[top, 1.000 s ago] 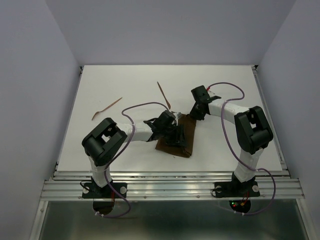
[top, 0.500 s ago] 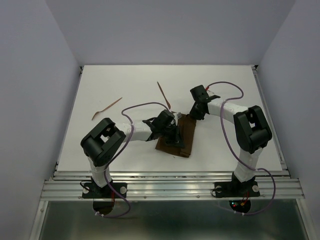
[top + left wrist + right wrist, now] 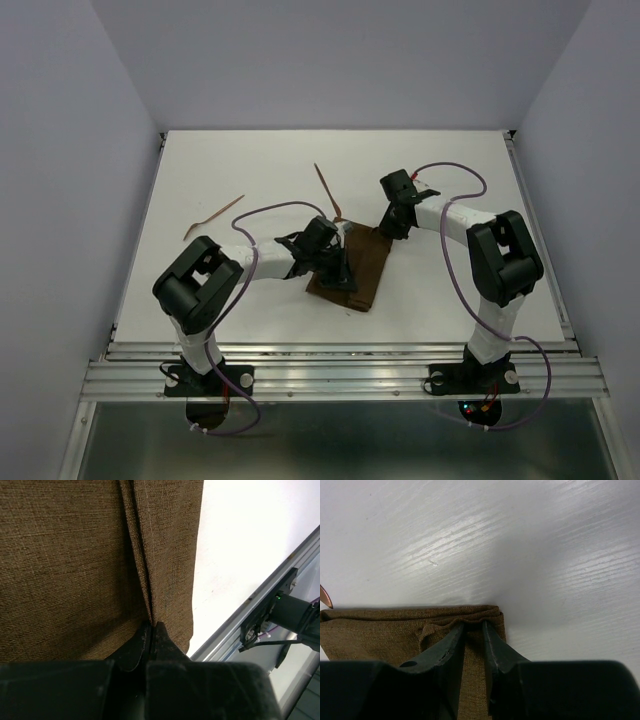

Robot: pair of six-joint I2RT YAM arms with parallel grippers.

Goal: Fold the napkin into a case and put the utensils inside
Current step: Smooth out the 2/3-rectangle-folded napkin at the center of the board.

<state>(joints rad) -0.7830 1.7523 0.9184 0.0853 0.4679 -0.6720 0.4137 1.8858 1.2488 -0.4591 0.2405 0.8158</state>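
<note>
You have the folded napkin [image 3: 368, 266] flat on the counter [image 3: 470, 290], your left tool [image 3: 151, 625] clamped on a pleat at its near-left side and your right tool [image 3: 473, 626] pinching its far corner, so any uneven pull could slip a layer free and undo the fold.

The left hand [image 3: 340, 272] is sliding back toward the left side of the counter [image 3: 450, 180], its elbow swinging outward, and is dragging the pinched napkin [image 3: 370, 262] (its raised fold still held in the gripper) slightly leftward.
</note>
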